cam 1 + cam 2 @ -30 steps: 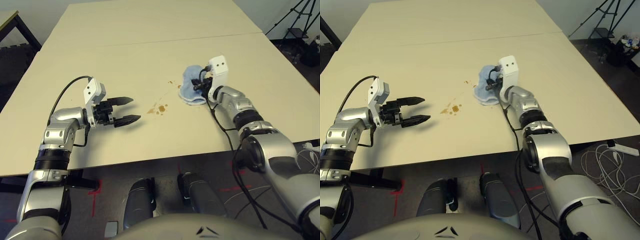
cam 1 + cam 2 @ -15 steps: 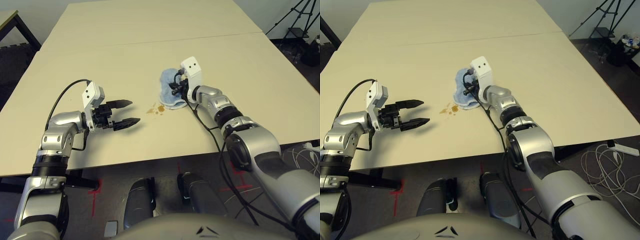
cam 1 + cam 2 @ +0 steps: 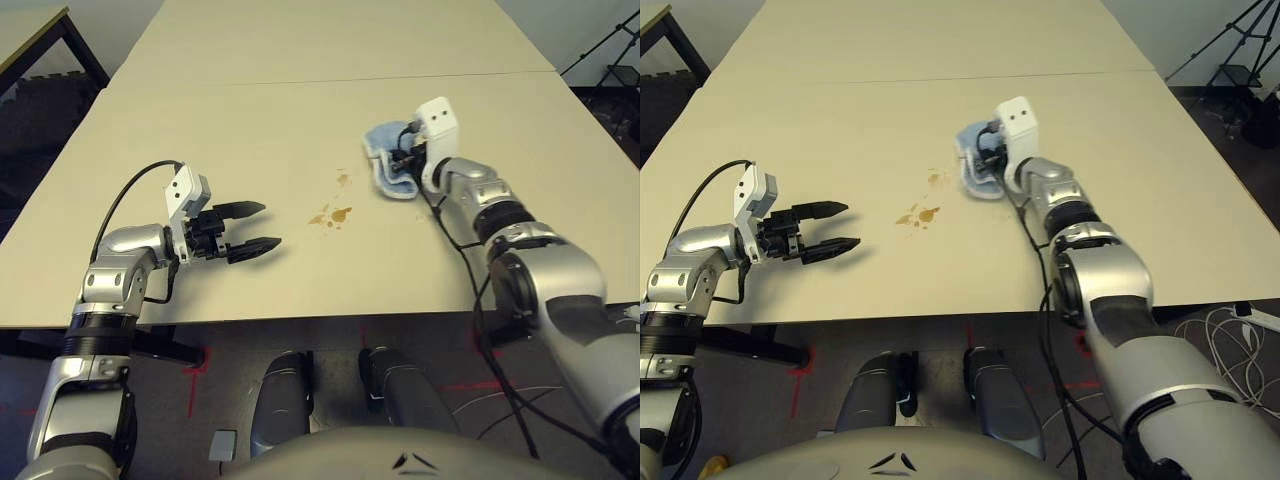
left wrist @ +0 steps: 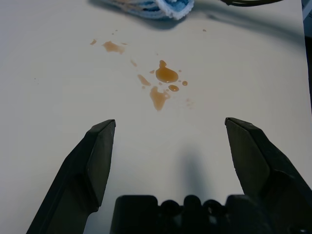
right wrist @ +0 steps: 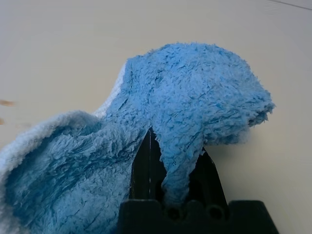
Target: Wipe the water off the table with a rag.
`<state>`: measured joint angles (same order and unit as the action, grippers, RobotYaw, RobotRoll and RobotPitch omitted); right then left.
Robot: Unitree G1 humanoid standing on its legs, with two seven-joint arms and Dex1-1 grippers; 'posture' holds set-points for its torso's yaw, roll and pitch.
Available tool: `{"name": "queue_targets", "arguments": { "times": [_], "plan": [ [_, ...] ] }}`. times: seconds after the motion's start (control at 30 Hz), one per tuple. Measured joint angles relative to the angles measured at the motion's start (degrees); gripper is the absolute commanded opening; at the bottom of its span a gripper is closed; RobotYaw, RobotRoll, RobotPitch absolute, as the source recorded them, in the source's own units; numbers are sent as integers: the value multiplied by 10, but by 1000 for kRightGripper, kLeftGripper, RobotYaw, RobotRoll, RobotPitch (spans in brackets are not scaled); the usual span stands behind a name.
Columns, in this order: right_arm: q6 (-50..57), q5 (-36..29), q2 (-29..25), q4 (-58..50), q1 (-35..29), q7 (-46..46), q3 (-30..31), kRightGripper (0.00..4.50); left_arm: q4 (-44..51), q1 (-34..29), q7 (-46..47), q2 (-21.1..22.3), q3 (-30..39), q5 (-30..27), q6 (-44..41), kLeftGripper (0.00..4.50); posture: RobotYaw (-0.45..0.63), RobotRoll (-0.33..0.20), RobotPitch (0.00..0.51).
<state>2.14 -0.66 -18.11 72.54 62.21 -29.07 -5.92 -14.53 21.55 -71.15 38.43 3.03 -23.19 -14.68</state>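
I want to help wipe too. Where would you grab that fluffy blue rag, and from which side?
Probably by the raised fold of the rag, coming from the robot's side, as the right hand does: it is shut on that fold. The rest lies low on the table, beside the water.

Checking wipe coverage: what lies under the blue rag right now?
The rag, pinched in the right gripper, rests on the bare table. Whatever it covers is hidden. The water lies beside it, uncovered.
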Motion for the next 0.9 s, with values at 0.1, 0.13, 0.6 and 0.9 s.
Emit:
{"name": "queue_targets", "arguments": {
  "times": [0.1,0.13,0.6,0.9],
  "plan": [
    [10,-6,-34,0,-3,-24,-11,1,-2,7,-5,0,-3,0,4,4500,-233,0,127],
    [18,-10,-47,-3,-6,-41,-16,1,-4,7,-8,0,-4,1,6,4500,-236,0,129],
    [195,-59,9,-306,-161,-158,14,1,-21,0,-35,35,-7,1,5,4500,-224,0,140],
    [168,-45,85,-294,-153,-117,35,1,-14,-25,-38,53,9,-2,-4,4500,-185,0,146]
  ]
}}
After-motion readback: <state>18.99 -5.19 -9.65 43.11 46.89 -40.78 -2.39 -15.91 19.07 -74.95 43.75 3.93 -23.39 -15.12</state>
